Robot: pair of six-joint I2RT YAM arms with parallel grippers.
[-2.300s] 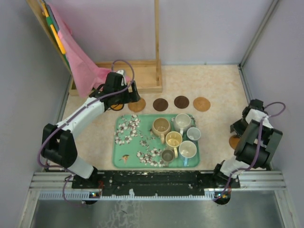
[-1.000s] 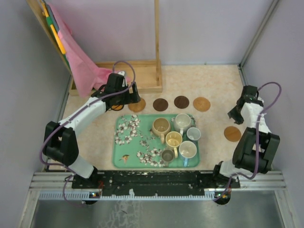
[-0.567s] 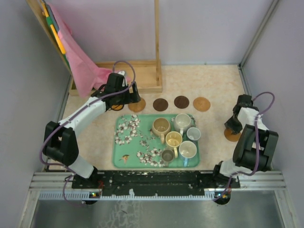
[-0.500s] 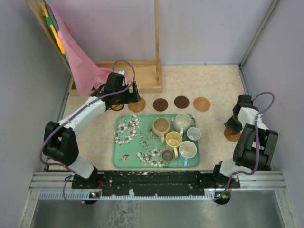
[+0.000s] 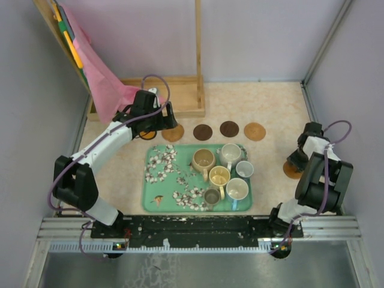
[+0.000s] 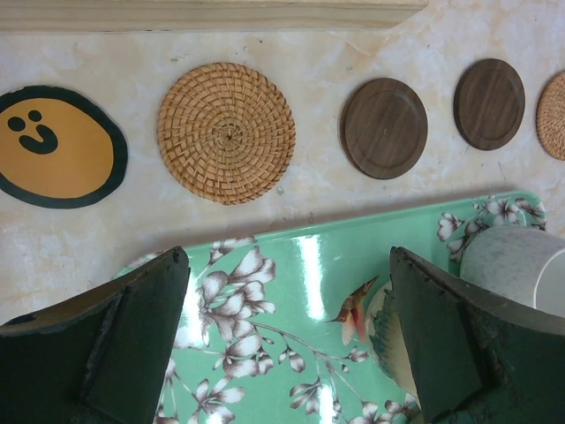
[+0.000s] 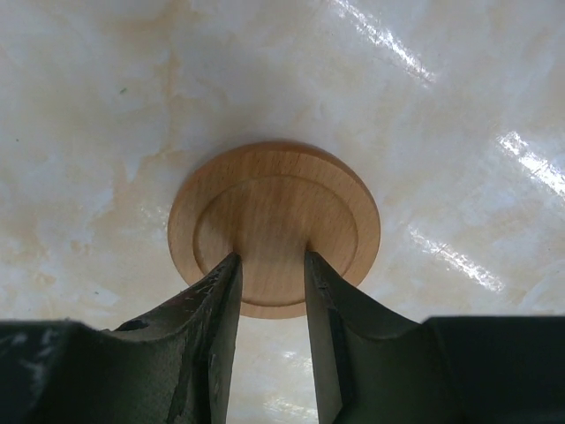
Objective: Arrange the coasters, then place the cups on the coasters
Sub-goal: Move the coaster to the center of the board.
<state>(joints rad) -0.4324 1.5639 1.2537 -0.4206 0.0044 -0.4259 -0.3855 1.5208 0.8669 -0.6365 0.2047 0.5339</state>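
Observation:
Five coasters lie in a row behind the green floral tray (image 5: 157,187): a yellow smiley one (image 6: 55,147), a woven one (image 6: 226,132), two dark brown ones (image 6: 384,127) (image 6: 489,103), and a woven tan one (image 5: 255,131). Several cups stand on the tray's right half, among them a tan one (image 5: 204,159), a yellow one (image 5: 219,176) and a white one (image 5: 237,189). My left gripper (image 6: 289,256) hangs open over the tray's back edge, holding nothing. My right gripper (image 7: 271,256) stands narrowly open, with its tips down on a light wooden coaster (image 7: 274,208) lying flat at the right.
A wooden frame (image 5: 180,99) with a pink cloth (image 5: 102,84) stands at the back left. Grey walls close in on the left, back and right. A marbled cup (image 6: 516,265) sits beside the left gripper's right finger.
The right arm has swung back toward me and come down onto the light wooden coaster, now partly covering it from above. The left arm has not moved.

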